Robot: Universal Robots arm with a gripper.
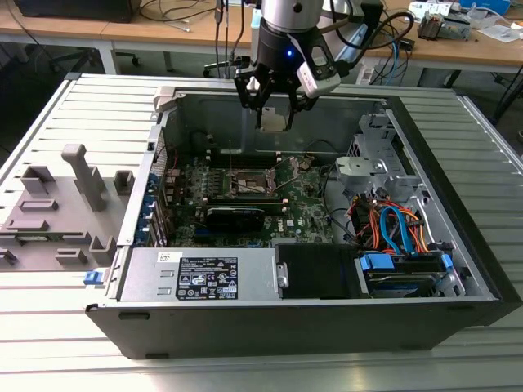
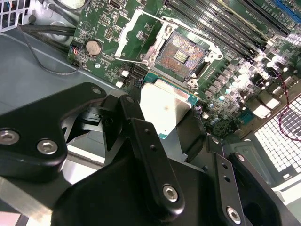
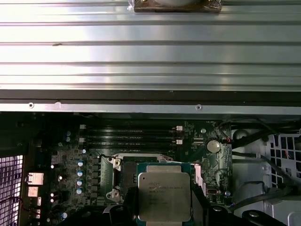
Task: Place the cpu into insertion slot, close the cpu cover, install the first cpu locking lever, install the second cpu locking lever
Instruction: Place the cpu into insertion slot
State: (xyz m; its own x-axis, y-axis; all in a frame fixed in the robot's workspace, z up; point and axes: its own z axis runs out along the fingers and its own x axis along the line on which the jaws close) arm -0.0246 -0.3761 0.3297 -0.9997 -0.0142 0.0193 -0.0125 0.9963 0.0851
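Closest to my wrist cameras is the black metal two-fingered claw (image 1: 274,113). Its dark fingers (image 2: 143,141) are pinched on the edges of the small flat square chip with the pale silver-grey metal top, the cpu (image 2: 164,106). In both wrist views the cpu sits between the fingertips with its metal lid facing the first wrist camera (image 3: 164,195).

Below the chip, and apart from it, lies the open square insertion slot (image 2: 181,56), with its bed of gold contacts bare. In the first wrist view the chip overlaps part of the slot (image 3: 123,165). Just beside the slot the thin silvery square frame plate with an open window, the cpu cover (image 2: 136,35), is swung open.

Further out spreads the green motherboard (image 1: 245,196). On it are a round silver coin battery (image 2: 93,47) and a row of long black memory slots (image 3: 127,136).

In the exterior view the claw hangs with the chip (image 1: 274,122) well above the board, near the far wall of the black open-sided computer case (image 1: 458,269). At the case's near edge sits a silver power supply box (image 1: 204,273). Orange and blue cables (image 1: 392,229) lie toward the exterior view's right. Outside the case, on the exterior view's left, a grey plastic fixture (image 1: 57,204) rests on the ribbed metal table (image 1: 49,343).
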